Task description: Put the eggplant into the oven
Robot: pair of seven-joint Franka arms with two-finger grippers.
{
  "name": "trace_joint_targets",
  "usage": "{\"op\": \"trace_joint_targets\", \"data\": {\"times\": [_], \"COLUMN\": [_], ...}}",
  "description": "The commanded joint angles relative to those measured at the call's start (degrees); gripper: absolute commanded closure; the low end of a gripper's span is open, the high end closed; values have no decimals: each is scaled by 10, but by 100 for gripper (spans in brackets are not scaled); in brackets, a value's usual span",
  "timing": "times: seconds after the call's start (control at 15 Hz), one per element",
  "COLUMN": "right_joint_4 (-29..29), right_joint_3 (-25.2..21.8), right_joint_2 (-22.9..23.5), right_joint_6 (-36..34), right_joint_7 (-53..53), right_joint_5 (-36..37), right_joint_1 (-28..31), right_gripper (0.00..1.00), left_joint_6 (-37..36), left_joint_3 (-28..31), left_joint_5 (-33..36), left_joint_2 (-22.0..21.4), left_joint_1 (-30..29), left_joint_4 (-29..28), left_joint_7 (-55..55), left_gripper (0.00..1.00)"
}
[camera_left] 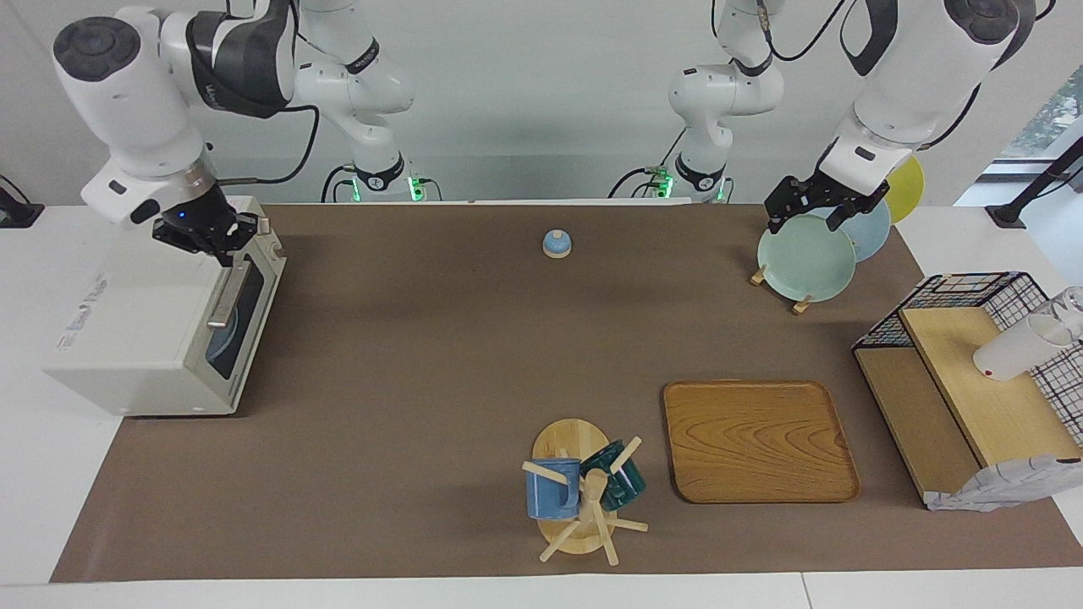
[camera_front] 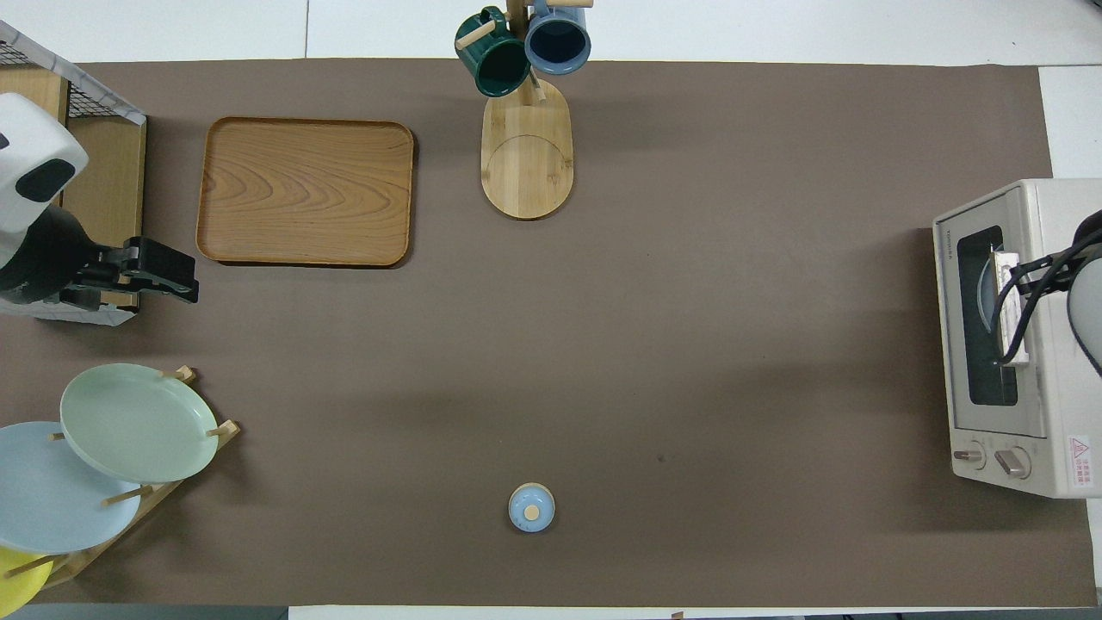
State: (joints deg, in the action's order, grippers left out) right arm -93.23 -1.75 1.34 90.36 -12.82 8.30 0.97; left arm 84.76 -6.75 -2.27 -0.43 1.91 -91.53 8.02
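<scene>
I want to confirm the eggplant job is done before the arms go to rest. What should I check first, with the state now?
1. Oven door closed: ok.
2. Eggplant inside: cannot tell; only a blue dish shows through the glass.
3. Right gripper off the door handle, over the oven's top edge, shut: ok.
4. Left gripper open, waiting near the green plate: ok.
5. No eggplant left on the table: ok.

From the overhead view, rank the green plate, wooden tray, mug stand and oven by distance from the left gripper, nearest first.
From the left gripper:
1. Wooden tray, just beside it.
2. Green plate, at the left arm's end.
3. Mug stand, mid-table.
4. Oven, at the right arm's end.
</scene>
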Motion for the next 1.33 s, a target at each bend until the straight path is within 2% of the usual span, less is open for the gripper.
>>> {"op": "trace_joint_targets", "data": {"times": [0.0,0.07,0.13,0.2,0.27,0.53,0.8,0.93,1.07,1.27], "right_joint_4": [35,37,33,31,28,22,26,28,37,42], "right_joint_3": [6,6,6,7,8,8,5,-14,-42,-49], "right_joint_2": [17,17,18,18,17,12,10,13,21,21], "right_joint_6": [-18,-20,-17,-14,-18,-48,-57,-57,-54,-52], "right_joint_7": [37,56,61,61,62,110,112,107,109,92], "right_joint_5": [-54,-63,-63,-65,-65,-65,-63,-65,-65,-64], "right_joint_1": [-4,-5,-5,-5,-4,-4,-10,-18,-54,-62], "right_gripper": [100,100,85,36,0,0,0,0,0,0], "left_joint_6": [-9,-9,-9,-10,-9,-10,-9,-9,-10,-9], "left_joint_3": [-5,-5,-5,-5,-5,-5,-5,-5,-5,-5], "left_joint_5": [10,10,10,10,10,10,10,10,10,10], "left_joint_2": [-4,-4,-4,-4,-4,-4,-4,-4,-4,-4], "left_joint_1": [-7,-7,-7,-7,-7,-7,-7,-7,-7,-7], "left_joint_4": [5,5,5,5,5,5,4,5,5,4], "left_joint_7": [-6,-6,-6,-6,-6,-6,-6,-6,-6,-6], "left_gripper": [0,0,0,0,0,0,0,0,0,0]}}
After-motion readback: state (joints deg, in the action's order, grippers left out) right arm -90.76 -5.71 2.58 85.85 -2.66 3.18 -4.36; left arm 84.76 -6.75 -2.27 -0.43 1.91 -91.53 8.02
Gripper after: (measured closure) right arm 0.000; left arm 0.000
